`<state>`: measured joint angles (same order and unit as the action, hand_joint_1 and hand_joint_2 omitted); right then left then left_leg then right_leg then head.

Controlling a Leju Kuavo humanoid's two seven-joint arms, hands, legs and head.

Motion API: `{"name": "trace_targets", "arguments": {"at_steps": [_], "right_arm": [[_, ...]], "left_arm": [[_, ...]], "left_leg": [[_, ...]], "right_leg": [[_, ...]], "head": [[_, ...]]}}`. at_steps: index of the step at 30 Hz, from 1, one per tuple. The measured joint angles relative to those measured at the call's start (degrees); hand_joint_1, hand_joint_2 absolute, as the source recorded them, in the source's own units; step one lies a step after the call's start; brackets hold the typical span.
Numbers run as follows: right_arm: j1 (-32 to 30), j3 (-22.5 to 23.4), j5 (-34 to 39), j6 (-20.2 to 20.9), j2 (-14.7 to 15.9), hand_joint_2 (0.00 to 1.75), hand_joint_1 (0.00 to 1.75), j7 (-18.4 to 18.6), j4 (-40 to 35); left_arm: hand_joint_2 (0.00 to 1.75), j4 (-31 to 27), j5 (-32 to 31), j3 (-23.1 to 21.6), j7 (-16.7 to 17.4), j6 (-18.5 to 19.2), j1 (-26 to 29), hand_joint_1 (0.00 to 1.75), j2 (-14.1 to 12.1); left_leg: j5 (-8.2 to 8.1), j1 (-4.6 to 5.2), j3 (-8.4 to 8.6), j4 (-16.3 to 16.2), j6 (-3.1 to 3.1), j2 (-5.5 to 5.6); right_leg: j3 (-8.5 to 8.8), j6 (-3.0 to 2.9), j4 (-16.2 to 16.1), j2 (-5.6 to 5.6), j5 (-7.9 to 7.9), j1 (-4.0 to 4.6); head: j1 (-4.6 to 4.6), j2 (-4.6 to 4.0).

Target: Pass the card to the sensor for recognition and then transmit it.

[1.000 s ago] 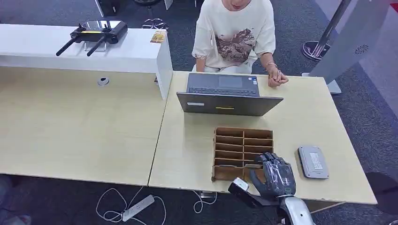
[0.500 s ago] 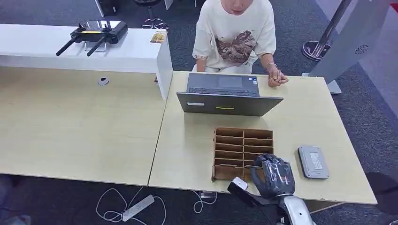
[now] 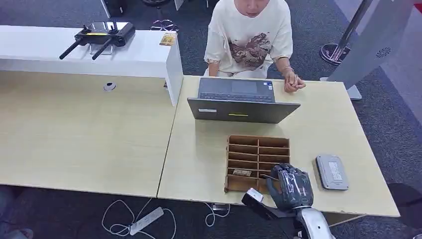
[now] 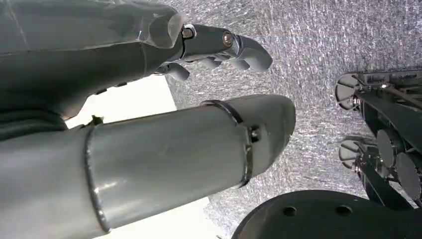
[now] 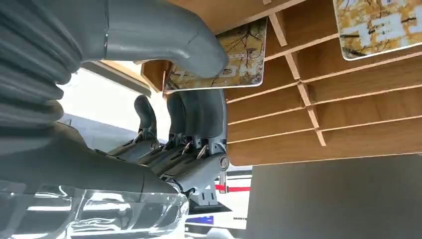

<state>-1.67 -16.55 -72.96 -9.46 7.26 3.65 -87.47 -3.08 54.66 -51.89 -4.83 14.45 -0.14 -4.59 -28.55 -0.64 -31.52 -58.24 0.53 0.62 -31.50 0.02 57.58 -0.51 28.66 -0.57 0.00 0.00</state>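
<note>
A wooden card rack with several slots lies on the desk in front of the laptop. My right hand sits over its near right corner. In the right wrist view the thumb presses one face of a yellow patterned card and the fingers curl against the other, pinching it at its slot. A second patterned card lies in a neighbouring slot, also seen as a card in the rack's left column. The grey sensor pad lies just right of the rack. My left hand hangs over the carpet, holding nothing.
An open laptop stands beyond the rack, with a person seated behind it, one hand on the desk's far edge. A white counter carrying a black controller stands at the back left. Cables and a power strip lie on the floor.
My right hand's fingers have curled in closer to the slot. The card in the rack's left column has tilted, so its face now shows. Nothing else has moved.
</note>
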Motion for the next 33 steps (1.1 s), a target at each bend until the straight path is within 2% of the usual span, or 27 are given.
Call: {"name": "trace_targets", "arguments": {"at_steps": [4, 8, 11, 16, 27, 31, 33], "right_arm": [[0.00, 0.00, -0.13, -0.22, 0.02, 1.75, 1.31, 0.15, -0.02], [0.00, 0.00, -0.13, -0.57, 0.09, 1.75, 1.40, 0.20, -0.48], [-0.02, 0.00, 0.33, -1.09, 0.13, 1.75, 1.38, -0.44, -1.23], [-0.22, 0.09, 1.33, -1.66, 0.17, 1.75, 1.41, -2.75, -2.97], [-1.05, 1.88, 7.19, -2.99, 0.77, 1.75, 1.38, -9.44, -7.89], [-1.46, 2.67, 8.94, -3.15, 0.85, 1.75, 1.45, -11.35, -9.97], [-1.46, 3.04, 9.51, -3.21, 0.87, 1.75, 1.55, -12.13, -10.91]], "left_arm": [[0.00, 0.00, 0.00, -0.04, -0.02, 0.00, 0.00, 0.00, 0.00], [0.00, 0.00, 0.00, -0.26, -0.04, 0.00, 0.00, 0.00, -0.02], [0.00, 0.00, 0.00, -0.39, -0.07, 0.00, -0.01, 0.00, -0.02], [0.00, 0.00, 0.37, -0.55, -0.28, 0.00, -0.01, 0.00, -0.02], [0.00, 0.00, 1.22, -1.44, -0.55, 0.00, -0.01, 0.00, -0.02], [0.00, 0.00, 1.49, -1.57, -0.55, -0.02, 0.00, 0.00, -0.02], [0.00, 0.00, 1.57, -1.64, -0.55, -0.04, -0.02, 0.00, -0.02]], "left_leg": [[0.00, 0.00, 0.00, 0.00, 0.00, 0.00], [0.00, 0.00, 0.00, 0.00, 0.00, 0.00], [0.00, 0.00, 0.00, 0.00, 0.00, 0.00], [0.00, 0.00, 0.01, 0.00, 0.00, 0.00], [0.00, 0.00, 0.01, 0.00, 0.00, 0.00], [0.00, 0.00, 0.01, 0.00, 0.00, 0.00], [0.00, 0.00, 0.01, 0.00, 0.00, -0.01]], "right_leg": [[0.00, 0.00, 0.00, 0.00, 0.00, 0.00], [0.00, 0.00, 0.00, 0.00, 0.00, 0.00], [-0.01, 0.00, 0.00, 0.00, 0.00, 0.00], [-0.01, 0.00, 0.00, 0.00, 0.00, 0.00], [-0.01, 0.00, 0.00, 0.01, 0.00, 0.00], [-0.01, 0.00, 0.00, 0.00, 0.00, 0.00], [-0.01, 0.00, 0.00, 0.01, 0.00, 0.00]], "head": [[0.00, 0.00], [0.00, 0.00], [0.00, 0.00], [0.00, 0.00], [0.00, 0.00], [0.00, 0.00], [0.00, 0.00]]}}
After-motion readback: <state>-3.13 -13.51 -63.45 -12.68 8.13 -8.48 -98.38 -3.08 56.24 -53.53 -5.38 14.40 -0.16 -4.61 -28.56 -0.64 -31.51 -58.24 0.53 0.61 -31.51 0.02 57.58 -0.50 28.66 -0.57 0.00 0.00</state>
